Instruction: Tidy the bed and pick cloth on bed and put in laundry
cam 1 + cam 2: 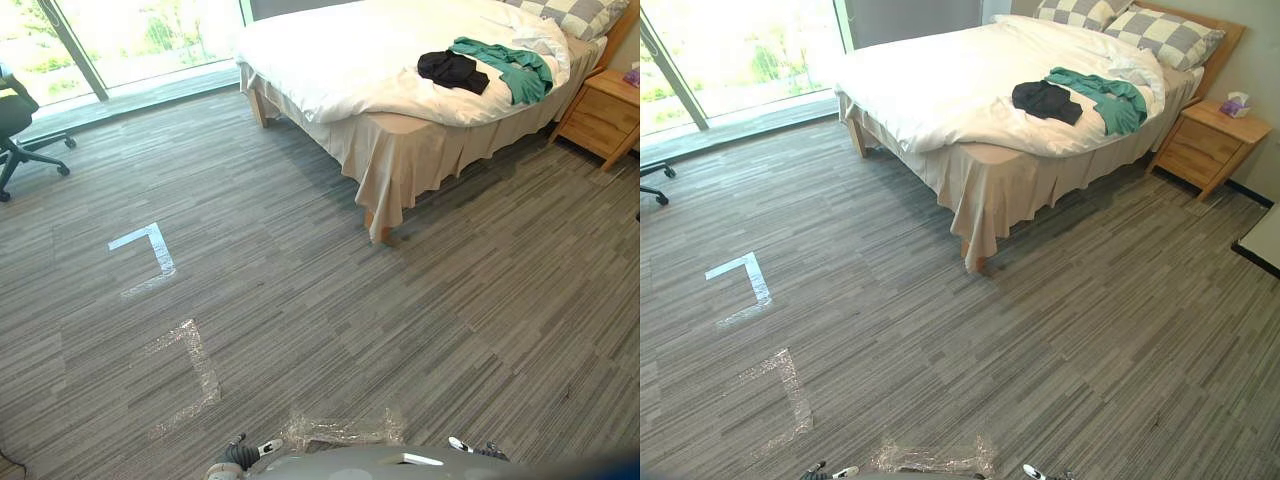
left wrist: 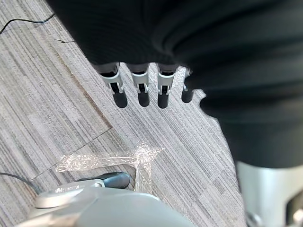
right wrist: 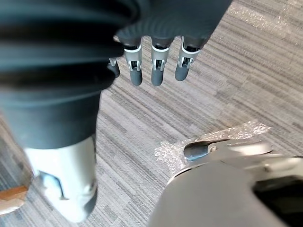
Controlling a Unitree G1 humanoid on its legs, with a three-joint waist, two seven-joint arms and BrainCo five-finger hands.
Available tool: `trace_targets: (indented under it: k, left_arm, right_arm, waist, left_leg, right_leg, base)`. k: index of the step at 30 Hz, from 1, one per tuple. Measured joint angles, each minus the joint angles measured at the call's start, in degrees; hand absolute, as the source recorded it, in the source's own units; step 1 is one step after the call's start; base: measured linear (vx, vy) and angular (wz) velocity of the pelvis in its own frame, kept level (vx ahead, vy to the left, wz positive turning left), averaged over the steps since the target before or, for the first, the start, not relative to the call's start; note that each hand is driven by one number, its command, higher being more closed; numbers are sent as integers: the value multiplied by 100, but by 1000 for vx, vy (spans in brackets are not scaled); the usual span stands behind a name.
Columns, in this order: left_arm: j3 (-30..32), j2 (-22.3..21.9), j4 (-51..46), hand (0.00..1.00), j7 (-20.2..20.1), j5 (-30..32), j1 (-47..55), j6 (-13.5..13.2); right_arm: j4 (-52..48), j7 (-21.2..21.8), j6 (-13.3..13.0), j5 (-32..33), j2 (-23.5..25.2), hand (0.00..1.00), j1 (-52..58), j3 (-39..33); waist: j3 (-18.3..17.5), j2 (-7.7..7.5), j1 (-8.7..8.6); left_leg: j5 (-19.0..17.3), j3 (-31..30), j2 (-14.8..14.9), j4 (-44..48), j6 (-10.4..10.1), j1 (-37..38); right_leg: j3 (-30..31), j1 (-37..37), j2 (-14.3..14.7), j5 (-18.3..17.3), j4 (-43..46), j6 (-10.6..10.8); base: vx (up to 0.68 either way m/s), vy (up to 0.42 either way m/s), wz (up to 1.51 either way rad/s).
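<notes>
Across the room stands the bed [image 1: 340, 60] under a white duvet. A black cloth [image 1: 453, 70] lies crumpled on the duvet near the bed's right side. A green cloth [image 1: 510, 65] is spread just beyond it, touching it, toward the pillows. My left hand [image 2: 142, 90] hangs over the grey carpet with straight fingers and holds nothing. My right hand [image 3: 158, 71] hangs the same way, open and empty. Both hands are far from the bed.
Checked pillows [image 1: 1140, 30] lie at the bed's head. A wooden nightstand [image 1: 1210, 140] with a tissue box [image 1: 1236, 104] stands to the bed's right. An office chair [image 1: 20, 130] sits by the window at far left. Tape marks [image 1: 150, 250] lie on the carpet.
</notes>
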Motion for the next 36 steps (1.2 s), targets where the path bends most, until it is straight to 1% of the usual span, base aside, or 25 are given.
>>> trace_targets:
  k: [3, 7, 11, 16, 18, 25, 30, 36]
  left_arm:
    - [-14, 4, 0, 0, -6, -5, -23, -12]
    - [-44, 14, 0, 0, -1, -6, -36, -53]
    - [-58, 16, 0, 0, -2, -6, -32, -82]
    - [-137, 40, -2, 0, -7, -6, -41, -92]
    - [-230, 70, -2, 0, -13, -4, -41, -93]
    - [-254, 119, -2, 0, -14, 1, -46, -93]
    - [-266, 129, -2, 0, -4, 11, -87, -96]
    - [-291, 144, -2, 0, 0, 163, -121, -102]
  right_arm:
    - [-13, 1, -54, -1, 33, 0, -55, -63]
    - [-28, 3, -59, -1, 42, 0, -56, -61]
    - [-29, 3, -59, 0, 41, 0, -48, -47]
    - [-31, 4, -60, 0, 39, 0, -40, -13]
    - [-32, 4, -62, 0, 32, 0, -41, 40]
    - [-32, 11, -62, 1, 64, 0, -53, 64]
    - [-44, 13, -63, 1, 72, 0, -53, 64]
    - [-64, 37, -63, 4, 79, 0, -56, 65]
  waist:
    - [5, -7, 9]
    - [38, -22, 22]
    - [39, -42, 56]
    - [51, -71, 59]
    - [51, -73, 57]
    - [57, -127, 55]
    - [53, -140, 46]
    - [54, -160, 19]
  left_leg:
    - [-10, 6, -1, -1, -17, 26]
    - [-15, 9, -1, -9, -23, 73]
    - [39, 55, -1, -108, 21, 87]
    - [72, 53, -11, -156, 47, 95]
    - [73, 53, -13, -157, 50, 95]
    - [73, 53, -17, -159, 50, 80]
    - [72, 66, -21, -163, 50, 33]
    - [68, 122, -16, -182, 50, -53]
  right_leg:
    - [1, 20, -4, 1, -1, 2]
    - [-2, 79, -4, 1, -33, 1]
    - [-31, 77, 3, 33, -113, -48]
    - [-47, 74, -1, 38, -137, -56]
    - [-48, 72, -2, 51, -139, -75]
    - [-53, 61, -2, 51, -141, -75]
    - [-52, -21, -5, 52, -143, -75]
    - [-12, -127, 1, 56, -167, -83]
  base:
    - [-26, -17, -1]
    - [-62, -34, 0]
    - [-80, -35, -2]
    - [-43, -27, 1]
    - [-6, -16, 0]
    - [5, -28, 0]
    - [-26, -17, -1]
    - [-31, -27, -4]
